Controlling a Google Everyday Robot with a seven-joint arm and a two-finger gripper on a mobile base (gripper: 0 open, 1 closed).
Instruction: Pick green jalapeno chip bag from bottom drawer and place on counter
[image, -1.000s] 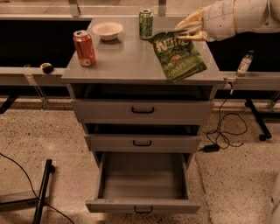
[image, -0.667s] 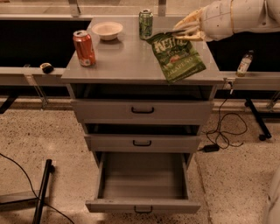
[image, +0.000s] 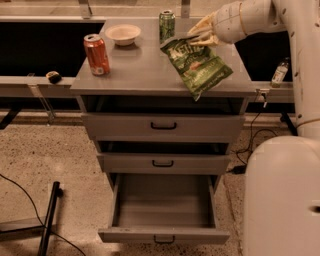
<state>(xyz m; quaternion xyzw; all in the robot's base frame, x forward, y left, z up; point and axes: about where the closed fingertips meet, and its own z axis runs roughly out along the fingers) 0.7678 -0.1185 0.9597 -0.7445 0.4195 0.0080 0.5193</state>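
Observation:
The green jalapeno chip bag (image: 198, 65) hangs tilted over the right part of the counter (image: 135, 67), its lower end at or just above the surface. My gripper (image: 199, 36) is above the counter's back right and is shut on the bag's top edge. The bottom drawer (image: 163, 210) stands pulled out and holds nothing. The two drawers above it are nearly closed.
On the counter stand a red soda can (image: 96, 54) at the left, a pale bowl (image: 123, 34) at the back and a green soda can (image: 167, 25) right behind the bag. The robot's white arm reaches in to the right of the cabinet. A small bottle (image: 279, 73) stands at the far right.
The view has not shifted, so the cabinet sits in the same place in the picture. The bag stays held at its top edge over the counter's right part, slightly lower than before.

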